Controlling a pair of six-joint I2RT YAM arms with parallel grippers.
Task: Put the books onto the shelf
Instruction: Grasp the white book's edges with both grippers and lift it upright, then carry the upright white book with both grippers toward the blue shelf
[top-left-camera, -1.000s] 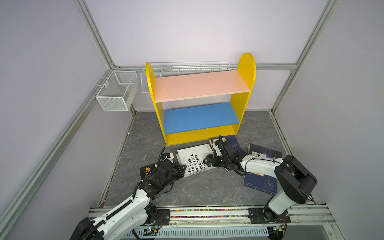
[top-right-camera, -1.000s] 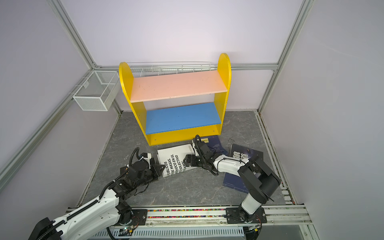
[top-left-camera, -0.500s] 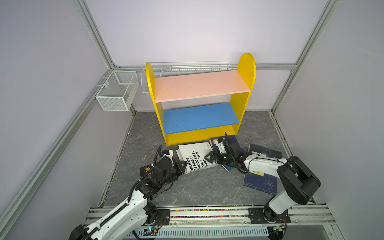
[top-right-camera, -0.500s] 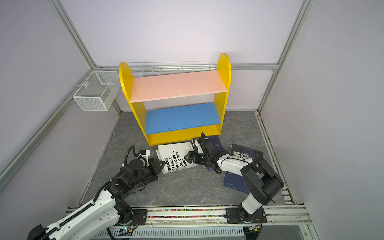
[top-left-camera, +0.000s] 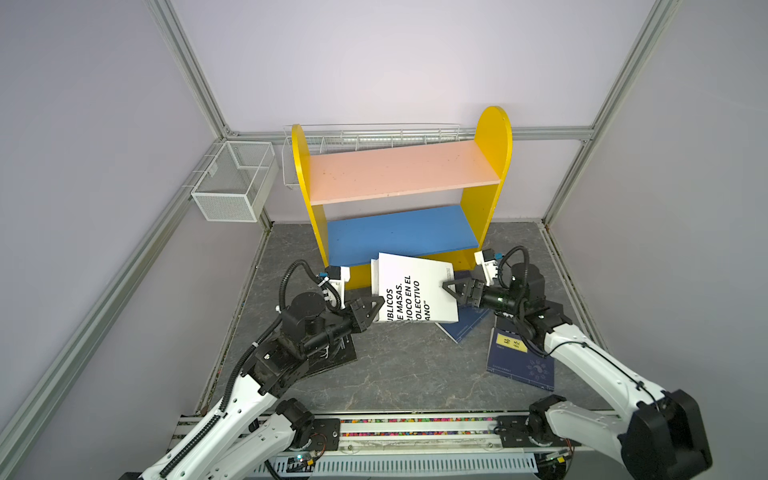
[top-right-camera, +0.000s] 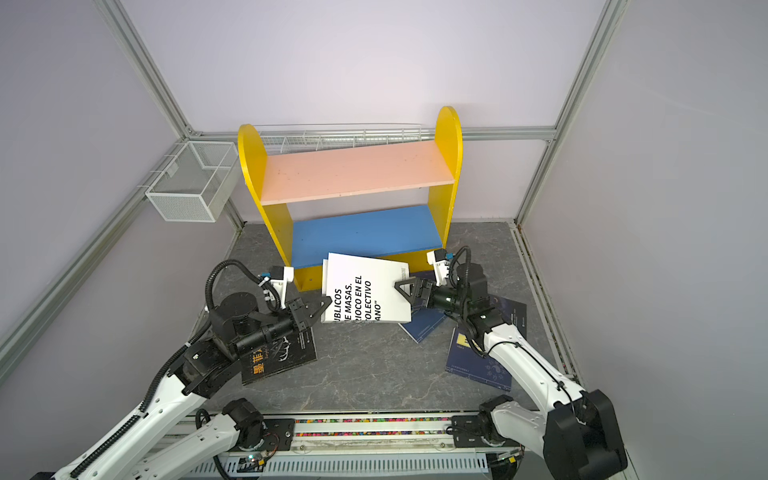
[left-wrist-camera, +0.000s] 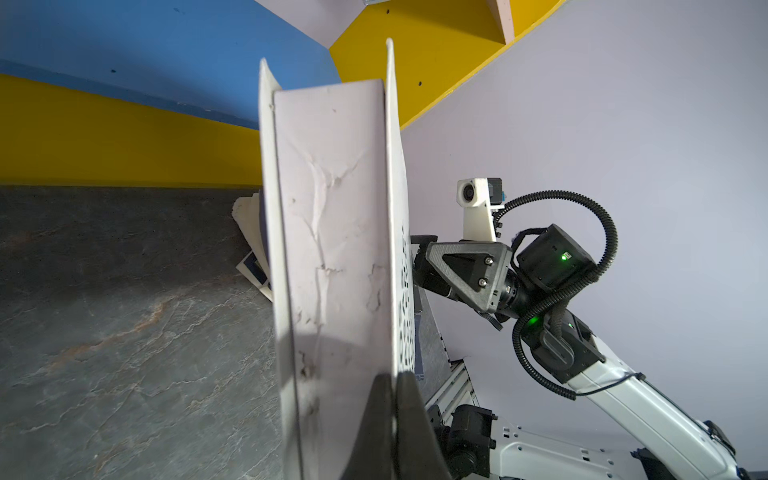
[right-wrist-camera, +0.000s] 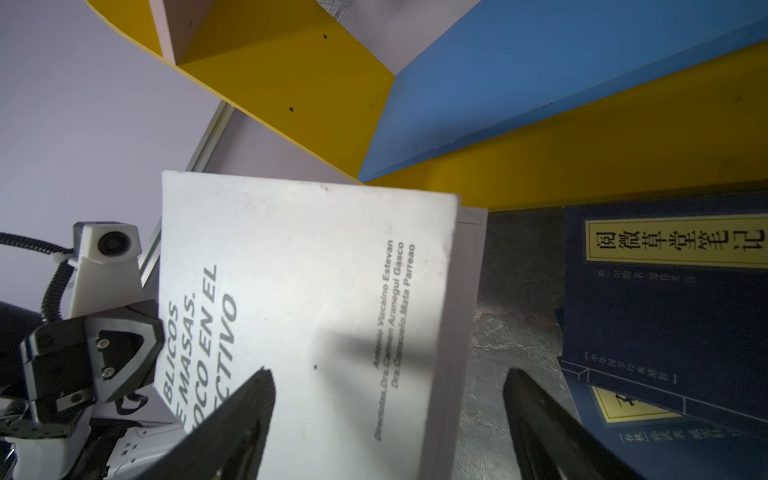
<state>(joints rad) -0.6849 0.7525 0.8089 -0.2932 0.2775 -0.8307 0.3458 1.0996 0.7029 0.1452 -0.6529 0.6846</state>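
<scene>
White book (top-left-camera: 415, 291) held tilted, mid table, just before shelf (top-left-camera: 494, 166) base. Left claw (top-left-camera: 371, 311) pinches cover only. Right claw (top-left-camera: 451, 288) wide, straddling full thickness. Close right squarely before lift to blue lower board (top-left-camera: 399, 232); cover-only pinch may slip.

The white book (top-left-camera: 415, 291) blocks the front of the blue lower board (top-left-camera: 399, 232), while the pink upper board (top-left-camera: 399, 170) lies open.

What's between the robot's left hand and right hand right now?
The thick white paperback with black lettering, left hand shut on one edge, right hand open around the opposite edge. Both top views show it.
</scene>
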